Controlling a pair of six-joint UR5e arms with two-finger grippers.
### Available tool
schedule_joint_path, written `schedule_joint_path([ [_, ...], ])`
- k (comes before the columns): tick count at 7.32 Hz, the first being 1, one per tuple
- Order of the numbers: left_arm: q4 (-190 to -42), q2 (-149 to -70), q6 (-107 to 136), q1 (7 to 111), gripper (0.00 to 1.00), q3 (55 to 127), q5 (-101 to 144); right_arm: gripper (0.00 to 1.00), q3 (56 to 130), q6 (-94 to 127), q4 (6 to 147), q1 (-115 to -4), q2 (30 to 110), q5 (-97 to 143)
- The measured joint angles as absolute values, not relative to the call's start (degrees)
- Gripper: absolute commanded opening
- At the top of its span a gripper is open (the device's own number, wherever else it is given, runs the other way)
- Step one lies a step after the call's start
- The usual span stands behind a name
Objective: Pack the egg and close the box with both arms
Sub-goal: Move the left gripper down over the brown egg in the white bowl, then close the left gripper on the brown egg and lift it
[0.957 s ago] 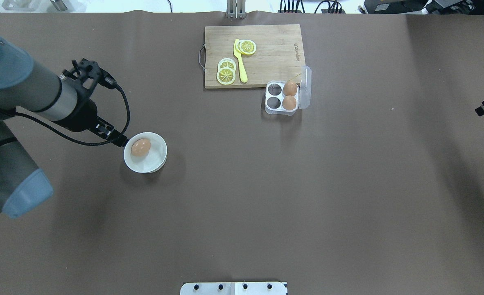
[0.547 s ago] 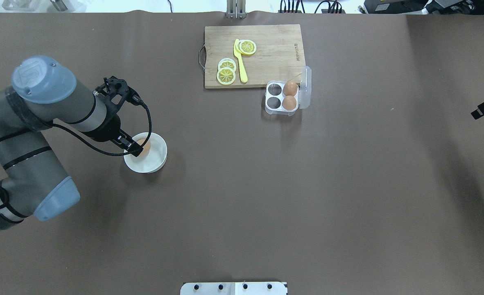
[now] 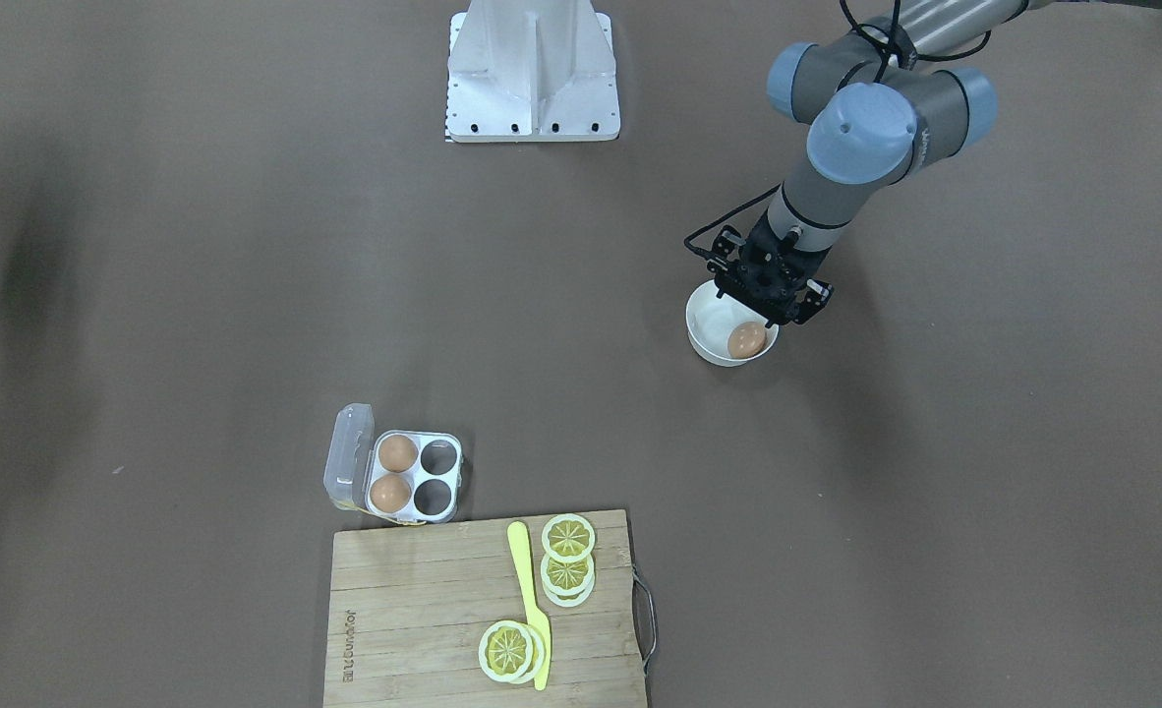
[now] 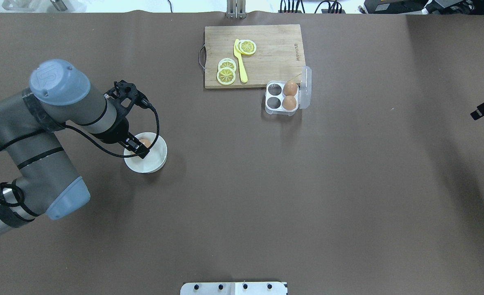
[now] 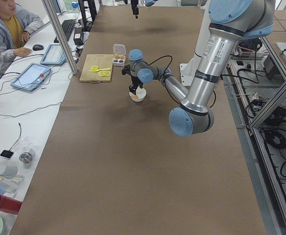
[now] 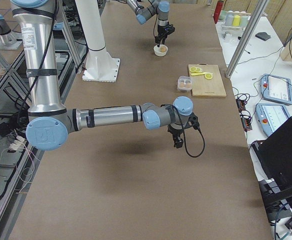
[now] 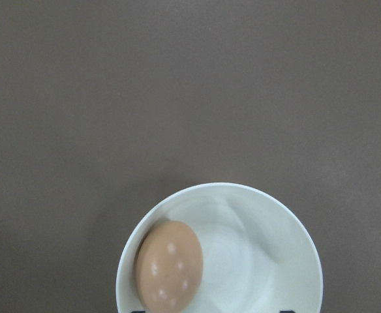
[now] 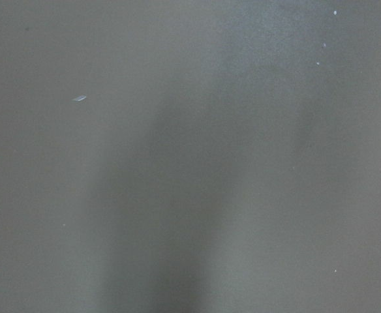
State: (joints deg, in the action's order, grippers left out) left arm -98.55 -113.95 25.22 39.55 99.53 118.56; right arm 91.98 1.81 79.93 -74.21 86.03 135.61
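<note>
Working on the first step, the pick-up: hanging the left tool (image 4: pixel 138 150) just over the white bowl (image 4: pixel 158 160) at its rim on the robot's side, with the jaws spread wide, to judge by two dark slivers at the bottom edge of the left wrist view, and gripping nothing. Finding the egg (image 7: pixel 169 272) lying loose on its side against the bowl's wall, not yet touched. Waiting well apart across the surface (image 4: pixel 242 196): the box (image 4: pixel 273 101), sitting against a corner of the cutting board (image 4: pixel 274 53) with its clear lid (image 4: pixel 306 88) thrown open, carrying two other brown eggs on the lid side and showing two empty cells on the side toward the bowl. Calling next, probably, for centring over the egg, lowering inside the rim without knocking the bowl, and closing gently (smooth round shell, likely to roll or slip under a skewed pinch), then carrying it to an empty cell. Holding the right tool (image 6: pixel 178 143) low over bare surface, far from box and bowl; seeing no fingers in its own wrist view and only a dark sliver at the overhead view's edge, so being unable to tell whether spread or closed. Seeing the egg only partly from overhead, behind the left tool; failing to make out the box's clasp at this size.
</note>
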Motion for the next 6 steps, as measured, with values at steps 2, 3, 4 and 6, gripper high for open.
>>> schedule_joint_path([
  [2,-99.9,-114.9,25.2,39.4,0.73,97.2,118.3,1.00,92.0,1.8,79.9,-74.2,86.1,135.6],
  [3,-100.9,-115.0,25.2,39.4,0.73,96.3,117.6,1.00,92.0,1.8,80.0,-74.2,86.1,135.6],
  [4,-101.5,-115.0,25.2,39.4,0.71,95.8,117.2,1.00,92.0,1.8,80.0,-74.2,86.1,135.7],
  [6,-101.8,-115.1,25.4,39.3,0.71,95.6,117.1,1.00,92.0,1.8,80.0,-74.2,86.1,135.6],
])
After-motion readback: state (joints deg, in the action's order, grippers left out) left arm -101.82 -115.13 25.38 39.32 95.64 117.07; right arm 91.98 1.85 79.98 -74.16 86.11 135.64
